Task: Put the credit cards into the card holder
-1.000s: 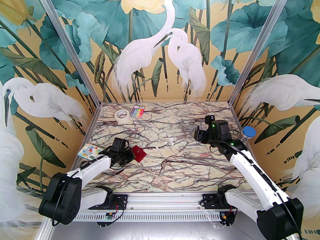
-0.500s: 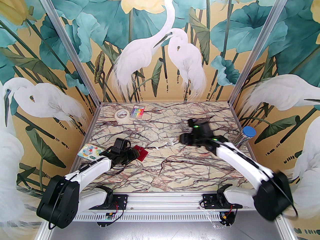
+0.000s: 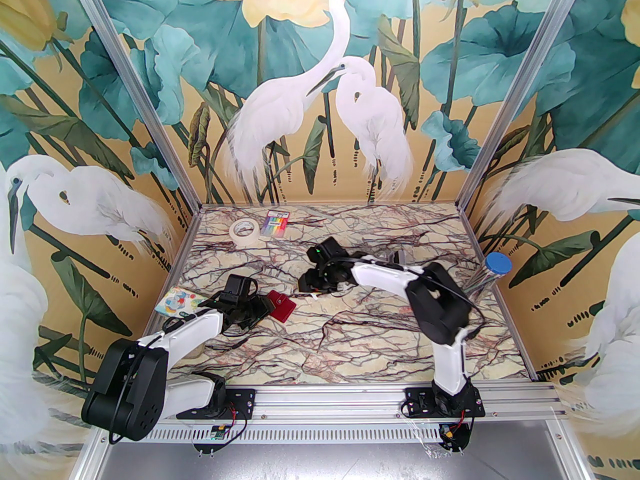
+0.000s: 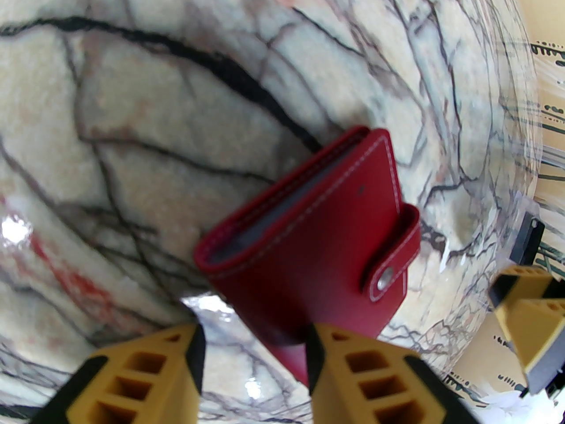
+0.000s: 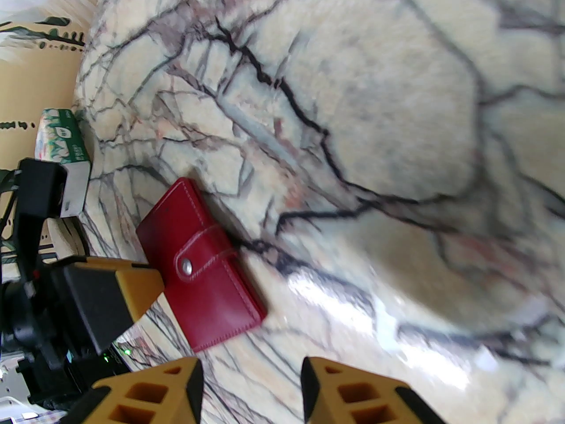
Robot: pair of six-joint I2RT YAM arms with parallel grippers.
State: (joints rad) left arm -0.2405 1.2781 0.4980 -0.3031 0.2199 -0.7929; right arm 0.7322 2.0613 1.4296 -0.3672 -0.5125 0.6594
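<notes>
The card holder [image 3: 281, 309] is a dark red wallet with its snap tab fastened, lying left of the table's centre. In the left wrist view the card holder [image 4: 309, 236] shows its grey inside between its covers. My left gripper [image 3: 262, 312] is open, and the wallet's near corner sits between the fingers of that left gripper [image 4: 256, 369], against the right one. My right gripper [image 3: 304, 284] hovers just right of the wallet. From the right wrist, the card holder [image 5: 201, 265] lies ahead of the open, empty right gripper [image 5: 251, 391], with a left finger [image 5: 110, 298] at its edge.
A tape roll [image 3: 245, 230] and a rainbow-striped packet [image 3: 277, 223] lie at the back left. A tissue pack [image 3: 177, 302] sits by the left wall. A small clear case [image 3: 394, 257] and a blue-capped tube [image 3: 495, 268] are at the right.
My right arm has swung from the back right to the table's centre, close to the wallet. My left gripper has opened at the wallet, which has hardly shifted.
</notes>
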